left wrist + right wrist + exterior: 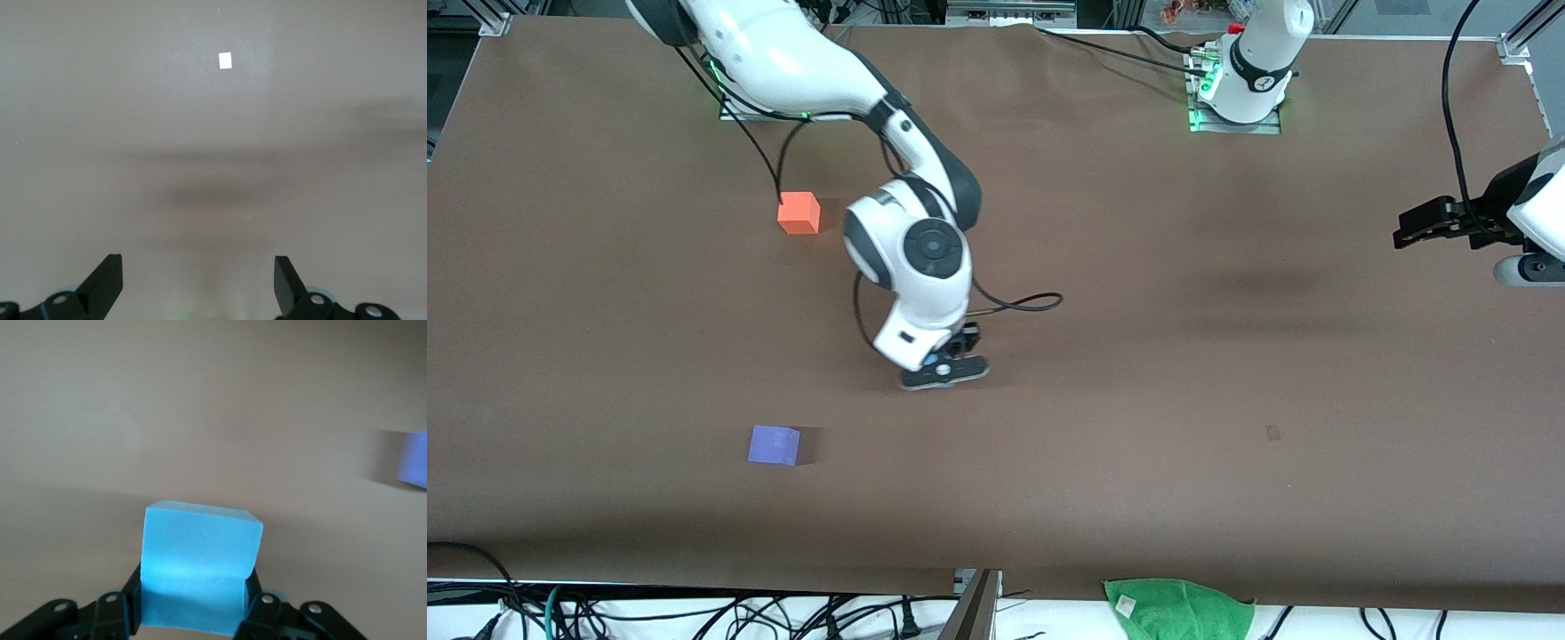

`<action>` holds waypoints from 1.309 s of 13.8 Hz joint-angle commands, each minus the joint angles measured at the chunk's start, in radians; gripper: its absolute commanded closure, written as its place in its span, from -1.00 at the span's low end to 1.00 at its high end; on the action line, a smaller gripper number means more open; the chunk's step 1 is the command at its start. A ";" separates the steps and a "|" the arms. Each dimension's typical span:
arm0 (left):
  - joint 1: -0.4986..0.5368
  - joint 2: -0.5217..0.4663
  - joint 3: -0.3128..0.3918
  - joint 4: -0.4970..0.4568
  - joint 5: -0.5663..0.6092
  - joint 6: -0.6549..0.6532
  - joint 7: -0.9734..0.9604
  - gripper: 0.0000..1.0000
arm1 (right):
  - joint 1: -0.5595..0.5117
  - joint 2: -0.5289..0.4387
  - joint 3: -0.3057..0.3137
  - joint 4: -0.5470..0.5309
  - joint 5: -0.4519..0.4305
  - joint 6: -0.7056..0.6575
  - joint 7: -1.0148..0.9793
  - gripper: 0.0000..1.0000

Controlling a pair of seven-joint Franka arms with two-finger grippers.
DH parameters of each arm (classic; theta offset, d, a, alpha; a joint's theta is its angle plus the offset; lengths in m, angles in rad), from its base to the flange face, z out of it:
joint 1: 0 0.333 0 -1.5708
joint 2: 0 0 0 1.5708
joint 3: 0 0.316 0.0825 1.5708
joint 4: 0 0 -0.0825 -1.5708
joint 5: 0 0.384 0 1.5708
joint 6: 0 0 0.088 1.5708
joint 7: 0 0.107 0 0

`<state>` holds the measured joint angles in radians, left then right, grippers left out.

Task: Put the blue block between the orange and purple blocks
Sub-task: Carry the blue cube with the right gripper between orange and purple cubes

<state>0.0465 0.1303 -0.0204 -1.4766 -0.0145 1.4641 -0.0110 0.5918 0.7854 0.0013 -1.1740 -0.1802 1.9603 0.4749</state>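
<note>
- Desk (1138, 373): brown surface is seen bearing the cubes; a green cloth (1178, 606) lies at the edge nearest the front camera, and a small pale patch (225, 60) is seen on the surface in the left wrist view.
- Right arm: it is reached from its base down to mid-desk, with the right pincer (944, 369) raised above the surface, nearer the front camera than the orange block and farther than the purple one.
- Left arm: it is parked at its own end of the desk and waits; the left pincer (198, 283) is spread wide with nothing between the fingers, bare desk below.
- Right pincer state: fingers are pressed onto two opposite sides of the blue block (200, 573), which is pinched upright; it is lifted off the desk.
- Orange block (799, 212): sits on the desk toward the right arm's base, well apart from the pincer.
- Purple block (774, 444): sits nearer the front camera, roughly in line with the orange one; a blurred corner of it is caught in the right wrist view (413, 459).
- Progress, judged: the grasp appears made; transport is left. The gap between orange and purple is open, and the blue block must be carried toward the right arm's end, set down midway, then released.
</note>
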 commanded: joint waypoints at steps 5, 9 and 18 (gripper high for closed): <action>0.003 0.002 -0.003 0.005 0.024 -0.008 0.020 -1.00 | -0.308 -0.389 0.005 -0.567 0.206 0.079 -0.286 0.87; 0.003 0.002 -0.003 0.005 0.024 -0.008 0.020 -1.00 | -0.322 -0.492 -0.017 -0.905 0.208 0.362 -0.280 0.88; 0.003 0.002 -0.003 0.005 0.024 -0.008 0.022 -1.00 | -0.322 -0.443 -0.017 -1.046 0.208 0.609 -0.288 0.88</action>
<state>0.0467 0.1303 -0.0203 -1.4766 -0.0144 1.4641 -0.0110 0.2661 0.3385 -0.0132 -2.1918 0.0121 2.5179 0.1944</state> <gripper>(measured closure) 0.000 0.414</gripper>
